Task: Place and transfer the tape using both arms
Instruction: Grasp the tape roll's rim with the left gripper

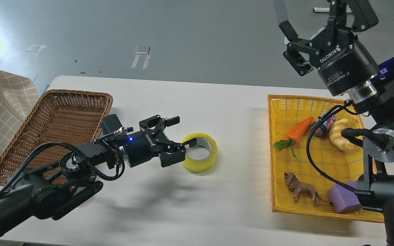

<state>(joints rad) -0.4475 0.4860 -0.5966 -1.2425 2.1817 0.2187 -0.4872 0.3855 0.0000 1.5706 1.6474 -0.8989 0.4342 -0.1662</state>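
A grey floor with pale tape marks lies behind a white table (190, 102) seen from the head. On the table, a brown wicker basket (80, 99) sits at nine o'clock and a yellow basket (279, 191) at three o'clock, the latter holding a carrot toy (299, 128), a croissant-shaped bread toy (341, 131), a lion figure (301, 189) and a purple block (342, 201).

The tape (202, 162) lies near the table's middle, flat on its side with its core hole facing up, so its axis runs vertical. The left gripper (185, 145) reaches in from eight o'clock and hovers above the roll's nine o'clock edge. Its fingers are wide open and do not yet straddle the wall there: one tip shows over the roll, the upper one sits outside the yellow rim. They do not yet press on the wall.

The right gripper (291, 48) hangs high at one o'clock, well apart from the tape, fingers spread wide and empty.

The left arm is plainly the nearer. The coming move likely turns on such a straddle: closing across the roll's wall, along a line running from eleven toward five o'clock.
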